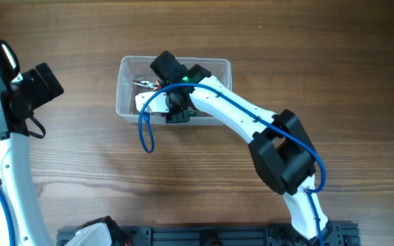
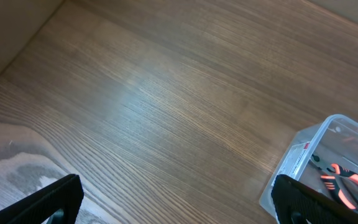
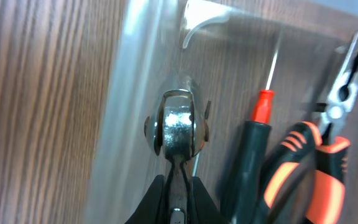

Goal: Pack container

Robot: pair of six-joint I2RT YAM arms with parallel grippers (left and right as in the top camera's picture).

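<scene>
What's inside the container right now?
Inside the container: orange-handled pliers, a screwdriver, and a metal tool between the right gripper's jaws. Overhead, the right arm covers most of the interior.

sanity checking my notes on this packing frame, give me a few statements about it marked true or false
1. The right fingers are inside the container. True.
2. The left fingers grip the pliers. False: they are open over the wooden table, beside the container.
3. A screwdriver lies next to the pliers in the container. True.
4. The right fingers are empty. False: they are shut on a metal tool.
</scene>
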